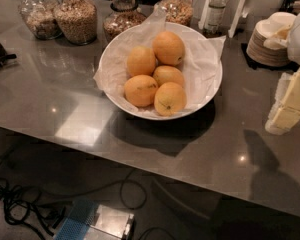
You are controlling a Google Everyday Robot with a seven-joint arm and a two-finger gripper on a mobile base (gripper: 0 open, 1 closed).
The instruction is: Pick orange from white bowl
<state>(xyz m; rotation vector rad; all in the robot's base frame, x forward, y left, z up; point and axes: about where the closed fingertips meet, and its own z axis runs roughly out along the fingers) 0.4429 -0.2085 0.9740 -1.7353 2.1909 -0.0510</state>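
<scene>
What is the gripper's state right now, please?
Gripper: at the right edge, above the table, apart from the white bowl; open. The orange lies in the bowl.
</scene>
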